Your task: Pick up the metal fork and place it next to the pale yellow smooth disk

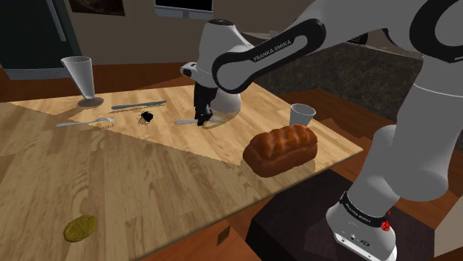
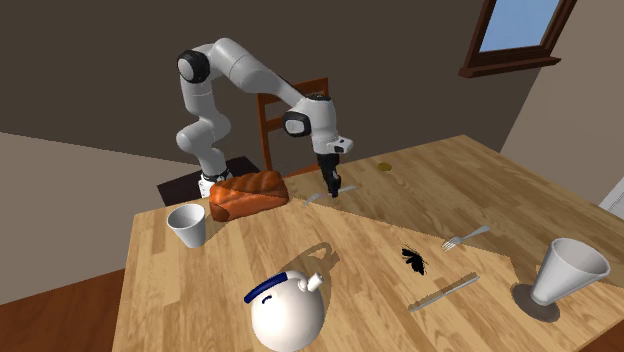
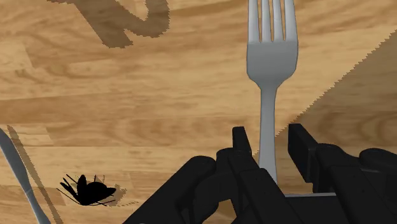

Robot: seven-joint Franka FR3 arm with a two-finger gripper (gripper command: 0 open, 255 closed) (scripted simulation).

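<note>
A grey metal fork [image 3: 272, 70] lies flat on the wooden table [image 1: 148, 178], tines pointing away from the hand. My black gripper [image 3: 270, 145] is down at table height with the fork's handle between its fingers [image 3: 240, 145]. The fingers stand apart, and narrow gaps show on both sides of the handle. In the shoulder view the gripper [image 1: 202, 116] stands upright over the fork [image 1: 185, 122]. The second exterior view shows the gripper [image 2: 333, 188] and the fork [image 2: 313, 199] near the loaf. The pale yellow disk [image 1: 80, 228] [image 2: 384, 167] lies far off, near a table edge.
A brown bread loaf [image 1: 282, 148] and a white cup [image 1: 302, 114] sit near the stand side. A white teapot [image 2: 285, 310], a knife [image 2: 443, 292], a second fork-like utensil [image 2: 467, 237], a black insect-like object [image 3: 89, 191] and a cone-shaped glass [image 1: 80, 74] occupy the far part.
</note>
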